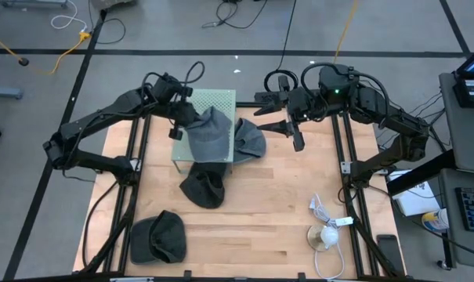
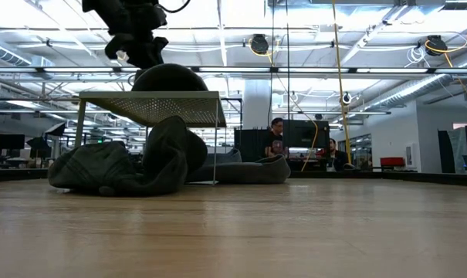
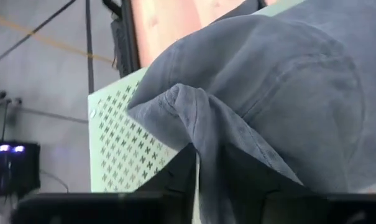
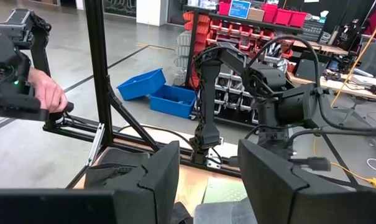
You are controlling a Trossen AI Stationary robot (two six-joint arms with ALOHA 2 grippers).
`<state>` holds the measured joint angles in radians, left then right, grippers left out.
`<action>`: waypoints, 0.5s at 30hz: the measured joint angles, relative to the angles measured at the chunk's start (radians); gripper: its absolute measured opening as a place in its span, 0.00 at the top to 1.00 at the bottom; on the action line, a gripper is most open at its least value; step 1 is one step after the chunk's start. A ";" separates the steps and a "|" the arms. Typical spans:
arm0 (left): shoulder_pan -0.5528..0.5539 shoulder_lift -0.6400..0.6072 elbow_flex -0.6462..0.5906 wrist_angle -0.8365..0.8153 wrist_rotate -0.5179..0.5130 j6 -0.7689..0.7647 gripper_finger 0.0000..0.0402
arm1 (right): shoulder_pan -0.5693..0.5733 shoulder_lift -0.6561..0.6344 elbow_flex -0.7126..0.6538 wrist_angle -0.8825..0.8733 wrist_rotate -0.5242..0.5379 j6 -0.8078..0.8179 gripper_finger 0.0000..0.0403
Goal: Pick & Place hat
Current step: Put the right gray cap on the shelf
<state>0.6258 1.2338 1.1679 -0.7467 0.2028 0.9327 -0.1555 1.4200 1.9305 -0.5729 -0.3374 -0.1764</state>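
Looking from the near edge of the worktop (image 1: pixel 244 227), I first meet a grey hat (image 1: pixel 160 237) lying flat at the left front corner, then a dark one (image 1: pixel 203 188) crumpled near the middle, and a coiled white cable (image 1: pixel 327 227) off to the right. Further back stands the perforated stand (image 1: pixel 221 100), and draped over it is the hat (image 1: pixel 209 135) I am working on, its lower edge resting on top at the front. Another hat (image 1: pixel 251 138) lies just beside the stand on the right.

My left pincer (image 1: pixel 179 119) sits at that draped hat's back edge. In the left wrist view a fold of fabric (image 3: pixel 200 124) runs down between the fingers (image 3: pixel 169 180), which stand slightly apart; I judge the hold is loose at best.

This cloth is light, soft and floppy; I expect it to sag and slide off the stand's edge. A pinch on a thick seam or brim should hold best.

Off to the right, the right pincer (image 1: pixel 287 117) hovers beside the stand, jaws parted, empty.
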 joint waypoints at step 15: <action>-0.021 -0.134 0.000 0.218 -0.178 -0.528 0.59 | 0.000 0.000 0.000 -0.018 0.000 0.017 0.61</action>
<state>0.6045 1.1001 1.1675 -0.5284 0.0245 0.4050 -0.1555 1.4200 1.9308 -0.5906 -0.3369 -0.1596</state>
